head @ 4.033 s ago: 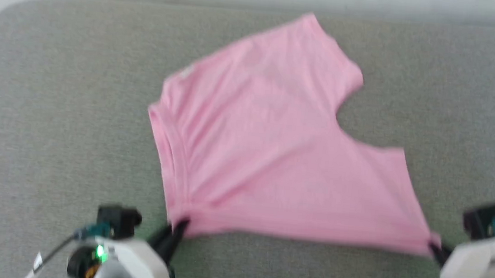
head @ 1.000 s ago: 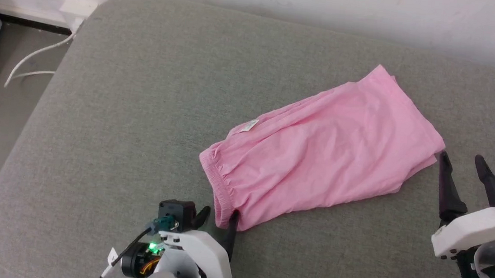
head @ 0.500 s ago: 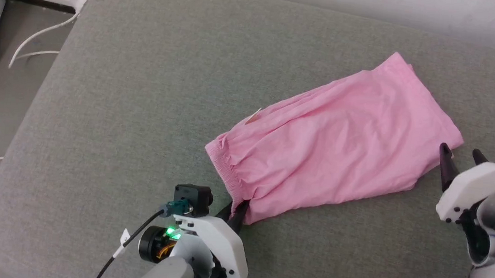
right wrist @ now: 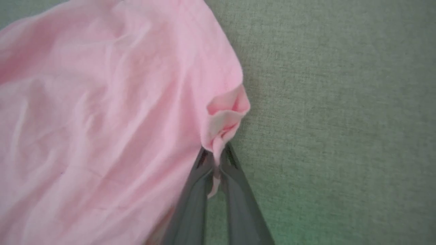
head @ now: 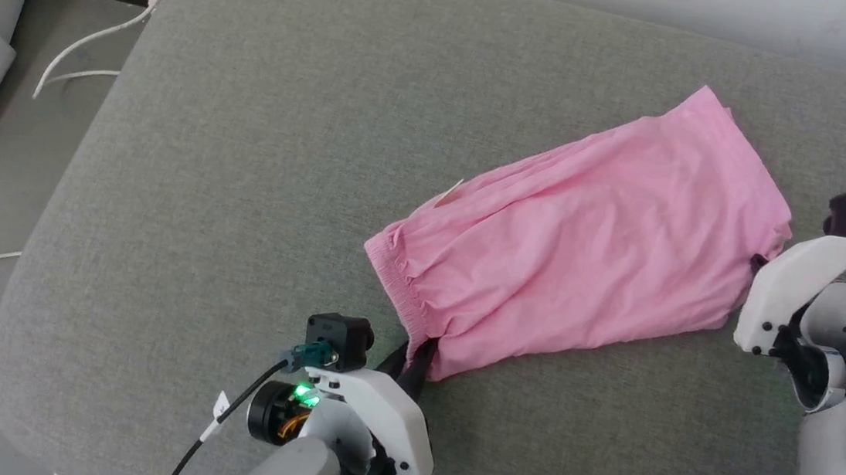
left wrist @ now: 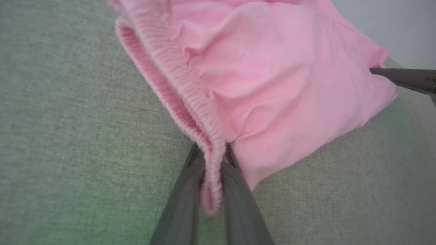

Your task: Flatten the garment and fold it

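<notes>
a: left gripper (left wrist: 212, 163)?
b: clamped on the ribbed waistband corner of the thin light-pink cloth garment (head: 584, 253).
a: right gripper (right wrist: 215, 160)?
b: pinching its bunched hem corner. garment lies rumpled, right of the middle of the grey-green fabric cushion (head: 243, 174).

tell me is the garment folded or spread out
Folded once, not flat: the garment lies doubled and wrinkled, its waistband in two layers; left claw and right claw pinch its ends.

The garment (head: 585, 245), thin light-pink cloth, is seen lying wrinkled right of centre, slanted toward the upper right. Its gathered waistband (head: 393, 285) is turned lower left, a small white tag (head: 449, 192) beside it.
</notes>
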Available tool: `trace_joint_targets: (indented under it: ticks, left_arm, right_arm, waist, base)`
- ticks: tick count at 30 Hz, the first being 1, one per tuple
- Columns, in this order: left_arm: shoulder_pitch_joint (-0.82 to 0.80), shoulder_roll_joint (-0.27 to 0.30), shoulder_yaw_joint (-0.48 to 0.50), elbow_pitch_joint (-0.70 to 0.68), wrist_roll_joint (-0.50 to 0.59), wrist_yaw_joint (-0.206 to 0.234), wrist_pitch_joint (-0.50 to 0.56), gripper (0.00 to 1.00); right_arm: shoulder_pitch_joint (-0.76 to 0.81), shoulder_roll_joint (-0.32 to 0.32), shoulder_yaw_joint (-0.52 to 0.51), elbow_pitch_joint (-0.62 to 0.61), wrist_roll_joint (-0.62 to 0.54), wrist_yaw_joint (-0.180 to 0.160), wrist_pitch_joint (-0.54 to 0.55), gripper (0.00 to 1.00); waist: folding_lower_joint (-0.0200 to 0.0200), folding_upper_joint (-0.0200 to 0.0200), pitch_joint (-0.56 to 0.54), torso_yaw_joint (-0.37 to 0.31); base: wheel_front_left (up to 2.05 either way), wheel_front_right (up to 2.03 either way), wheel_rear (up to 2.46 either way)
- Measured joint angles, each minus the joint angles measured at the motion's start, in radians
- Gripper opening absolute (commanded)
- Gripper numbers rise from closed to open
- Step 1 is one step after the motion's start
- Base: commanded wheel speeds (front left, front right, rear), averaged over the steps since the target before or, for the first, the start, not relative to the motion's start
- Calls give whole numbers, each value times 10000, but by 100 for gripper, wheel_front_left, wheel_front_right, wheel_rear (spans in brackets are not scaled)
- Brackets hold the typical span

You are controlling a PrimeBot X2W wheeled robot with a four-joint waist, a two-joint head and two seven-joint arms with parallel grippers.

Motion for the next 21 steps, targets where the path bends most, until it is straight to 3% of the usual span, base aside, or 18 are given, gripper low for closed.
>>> trace_joint_targets:
  ticks: [5, 9, 16, 21]
  left_arm:
    - [6, 77, -27, 50, 0, -4, -35, 0]
    - [112, 268, -54, -23, -73, -15, 67, 0]
    - [727, 1049, -31, -978, -211, 33, 569, 0]
    - [1058, 1718, -117, -2021, -230, 151, 1306, 0]
  right_arm:
    - [531, 58, -136, -723, 148, 0, -460, 0]
    - [1674, 65, -107, -2034, 796, 0, -681, 0]
    - [4427, 73, 29, -4506, 2144, 0, -472, 0]
    - [5812, 73, 10, -5191, 2907, 0, -339, 0]
  waist:
    - [0, 0, -231, -90]
    - [0, 0, -545, -186]
    - [-2, 0, -1050, -694]
    - [-2, 0, -1245, -1212]
  base:
    - [0, 0, 0]
    - [0, 0, 0]
    - [0, 0, 0]
    - [0, 0, 0]
